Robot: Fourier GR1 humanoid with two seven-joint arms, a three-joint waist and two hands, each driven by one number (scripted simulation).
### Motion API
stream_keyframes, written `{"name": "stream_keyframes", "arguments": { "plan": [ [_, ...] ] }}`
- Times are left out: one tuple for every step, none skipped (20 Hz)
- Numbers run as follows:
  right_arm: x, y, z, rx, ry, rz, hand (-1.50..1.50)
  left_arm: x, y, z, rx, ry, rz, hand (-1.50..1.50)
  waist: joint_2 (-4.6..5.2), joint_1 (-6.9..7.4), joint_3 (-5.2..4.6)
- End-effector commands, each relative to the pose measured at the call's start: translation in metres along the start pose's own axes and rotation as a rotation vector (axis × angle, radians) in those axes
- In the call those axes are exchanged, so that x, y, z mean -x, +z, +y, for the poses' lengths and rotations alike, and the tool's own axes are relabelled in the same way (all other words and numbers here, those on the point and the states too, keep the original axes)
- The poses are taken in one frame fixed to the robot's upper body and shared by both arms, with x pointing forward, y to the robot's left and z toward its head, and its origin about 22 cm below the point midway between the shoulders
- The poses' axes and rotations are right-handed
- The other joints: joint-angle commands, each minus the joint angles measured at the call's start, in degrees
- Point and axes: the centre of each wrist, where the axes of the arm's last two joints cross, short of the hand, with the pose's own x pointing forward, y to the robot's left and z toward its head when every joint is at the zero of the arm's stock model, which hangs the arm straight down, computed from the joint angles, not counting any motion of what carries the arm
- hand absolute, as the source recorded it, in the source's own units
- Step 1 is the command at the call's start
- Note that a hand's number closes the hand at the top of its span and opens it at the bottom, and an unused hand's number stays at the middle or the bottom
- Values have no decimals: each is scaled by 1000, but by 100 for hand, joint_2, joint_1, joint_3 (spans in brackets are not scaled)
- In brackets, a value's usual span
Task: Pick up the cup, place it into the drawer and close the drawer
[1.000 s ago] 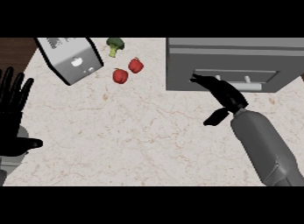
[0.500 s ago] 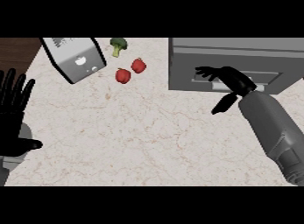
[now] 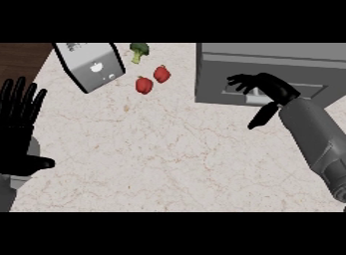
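No cup shows anywhere in the head view. The grey drawer cabinet (image 3: pixel 212 74) stands at the counter's far right, its drawer front facing me and no opening into the drawer showing. My right hand (image 3: pixel 272 88) is against that front at the handle, fingers spread toward the left and thumb hanging down, holding nothing. The right forearm hides part of the handle. My left hand (image 3: pixel 12 129) rests open at the view's left edge, fingers up.
A grey toaster-like box (image 3: pixel 90 64) lies tilted at the back left. A broccoli (image 3: pixel 138 50) and two red peppers (image 3: pixel 144 84) (image 3: pixel 161 73) lie between it and the cabinet. Dark wood (image 3: pixel 17 60) borders the counter's far left.
My right hand has shifted only slightly at the drawer front, its fingers now spread along the handle. The left hand has stayed in place.
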Motion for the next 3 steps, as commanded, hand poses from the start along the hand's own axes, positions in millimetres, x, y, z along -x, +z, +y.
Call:
{"name": "stream_keyframes", "arguments": {
  "plan": [
    [2, 6, -39, 87, 29, 133, -150, 8, 11, 6, -4, -5, -4, -150, 216, 124, 63],
    [-5, -2, -34, 77, 48, 144, -150, -1, -4, -3, 7, -2, -12, -150, 208, 125, 68],
    [8, 10, -25, 87, 25, 142, -150, 4, 4, -7, 20, 4, 5, -150, 223, 166, 74]
  ]
}}
